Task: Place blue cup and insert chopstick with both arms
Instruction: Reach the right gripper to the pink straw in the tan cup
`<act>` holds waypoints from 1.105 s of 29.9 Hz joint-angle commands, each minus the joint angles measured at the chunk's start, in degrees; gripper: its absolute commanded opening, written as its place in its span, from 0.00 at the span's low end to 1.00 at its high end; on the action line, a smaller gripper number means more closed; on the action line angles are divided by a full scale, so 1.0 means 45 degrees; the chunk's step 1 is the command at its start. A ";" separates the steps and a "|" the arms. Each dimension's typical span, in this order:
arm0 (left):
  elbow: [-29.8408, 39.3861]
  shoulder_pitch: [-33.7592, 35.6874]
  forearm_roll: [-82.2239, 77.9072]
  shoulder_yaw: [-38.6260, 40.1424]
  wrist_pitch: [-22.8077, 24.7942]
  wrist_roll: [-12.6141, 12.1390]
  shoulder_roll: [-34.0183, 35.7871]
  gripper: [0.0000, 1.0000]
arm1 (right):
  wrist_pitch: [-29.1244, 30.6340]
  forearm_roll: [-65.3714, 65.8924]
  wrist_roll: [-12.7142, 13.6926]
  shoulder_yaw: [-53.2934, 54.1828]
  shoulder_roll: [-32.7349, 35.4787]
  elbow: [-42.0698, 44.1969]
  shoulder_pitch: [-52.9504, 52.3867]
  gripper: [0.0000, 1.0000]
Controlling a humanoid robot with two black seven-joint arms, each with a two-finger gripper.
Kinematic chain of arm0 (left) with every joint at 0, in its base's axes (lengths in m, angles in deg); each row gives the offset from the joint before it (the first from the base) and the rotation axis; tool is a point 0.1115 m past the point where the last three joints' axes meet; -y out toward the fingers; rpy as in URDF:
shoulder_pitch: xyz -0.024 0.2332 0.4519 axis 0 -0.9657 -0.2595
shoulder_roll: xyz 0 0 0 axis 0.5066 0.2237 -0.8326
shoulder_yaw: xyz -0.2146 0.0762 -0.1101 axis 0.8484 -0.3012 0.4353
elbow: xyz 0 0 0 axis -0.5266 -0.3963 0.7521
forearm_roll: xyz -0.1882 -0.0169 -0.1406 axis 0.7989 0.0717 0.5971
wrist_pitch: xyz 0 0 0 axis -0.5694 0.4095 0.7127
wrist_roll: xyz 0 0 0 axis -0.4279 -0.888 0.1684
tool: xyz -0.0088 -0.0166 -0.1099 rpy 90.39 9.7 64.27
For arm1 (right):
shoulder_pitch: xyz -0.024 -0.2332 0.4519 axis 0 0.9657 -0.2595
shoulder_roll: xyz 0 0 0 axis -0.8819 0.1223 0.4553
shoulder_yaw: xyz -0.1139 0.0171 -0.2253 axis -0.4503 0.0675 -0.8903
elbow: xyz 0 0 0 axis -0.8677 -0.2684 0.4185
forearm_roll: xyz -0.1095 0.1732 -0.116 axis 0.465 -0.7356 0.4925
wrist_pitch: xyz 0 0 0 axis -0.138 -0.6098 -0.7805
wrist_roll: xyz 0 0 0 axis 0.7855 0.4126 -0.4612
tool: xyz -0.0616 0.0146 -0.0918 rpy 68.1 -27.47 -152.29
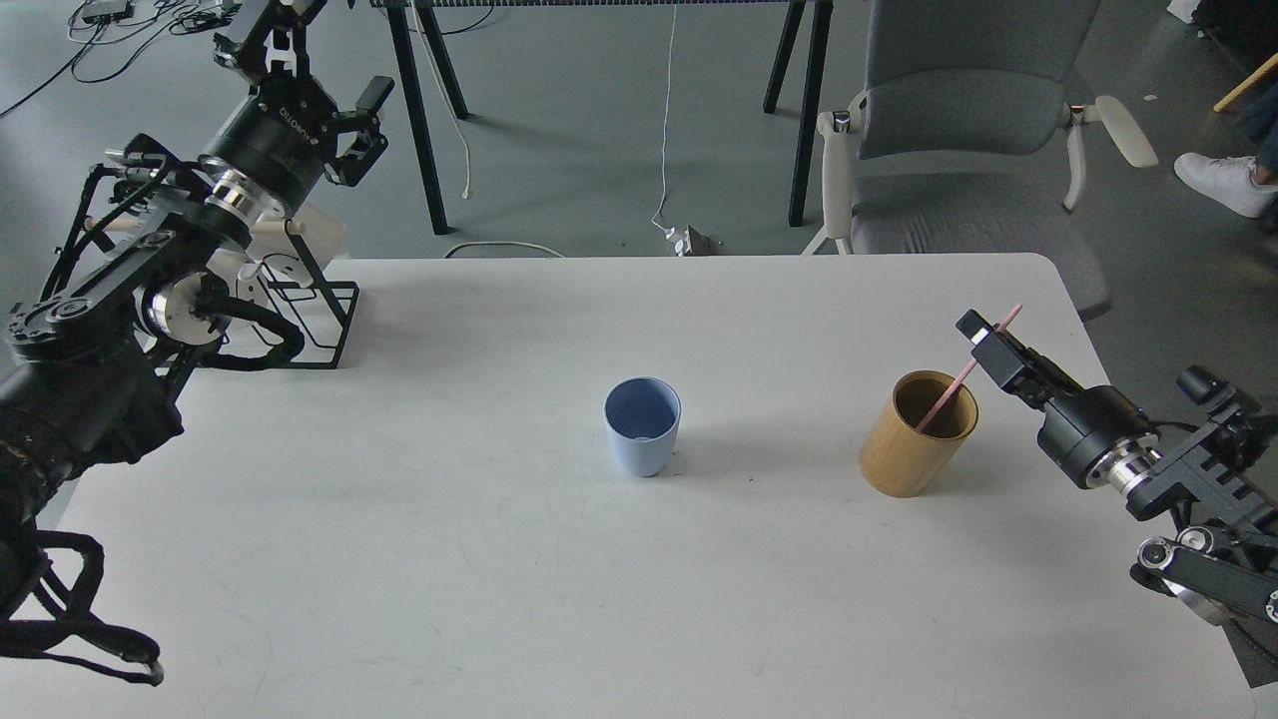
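The blue cup [642, 426] stands upright and empty near the middle of the white table [499, 559]. To its right is a tan bamboo holder [909, 449] with the pink chopstick [942, 401] leaning in it, tip up and to the right. My right gripper [986, 345] sits across the chopstick's upper part, just above the holder's rim; its fingers cannot be told apart from this angle. My left gripper [305, 60] is raised beyond the table's far left corner, open and holding nothing, far from the cup.
A black wire rack [319, 315] with white pieces stands at the table's far left corner, under my left arm. A grey office chair [958, 130] is behind the table's far right edge. Black trestle legs and cables are on the floor beyond.
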 commanded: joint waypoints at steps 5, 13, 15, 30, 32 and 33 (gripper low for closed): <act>-0.0054 -0.0062 0.0011 0.0001 -0.0001 0.0000 -0.0003 0.97 | 0.0002 0.0026 0.0000 -0.0018 -0.0022 0.0009 0.0064 0.22; -0.0113 -0.0062 0.0031 0.0001 -0.0001 0.0000 0.0056 0.98 | 0.0002 0.0045 0.0000 0.0021 0.0095 -0.0030 0.0083 0.10; -0.0113 -0.0062 0.0050 0.0001 -0.0001 0.0000 0.0056 0.98 | 0.0002 0.0045 0.0000 0.0040 0.0115 -0.0049 0.0064 0.09; -0.0132 -0.0394 0.0070 0.0001 -0.0001 0.0000 0.0017 0.98 | 0.0002 0.0065 0.0000 0.0898 0.1753 -0.1102 0.0044 0.00; -0.0132 -0.0433 0.0070 0.0001 -0.0001 0.0000 0.0017 0.98 | 0.0002 0.0026 0.0000 0.1308 0.2514 -0.1765 0.0025 0.00; -0.0132 -0.0433 0.0070 0.0001 -0.0001 0.0000 0.0017 0.98 | 0.0002 -0.0013 0.0000 0.1542 0.3001 -0.2213 -0.0014 0.00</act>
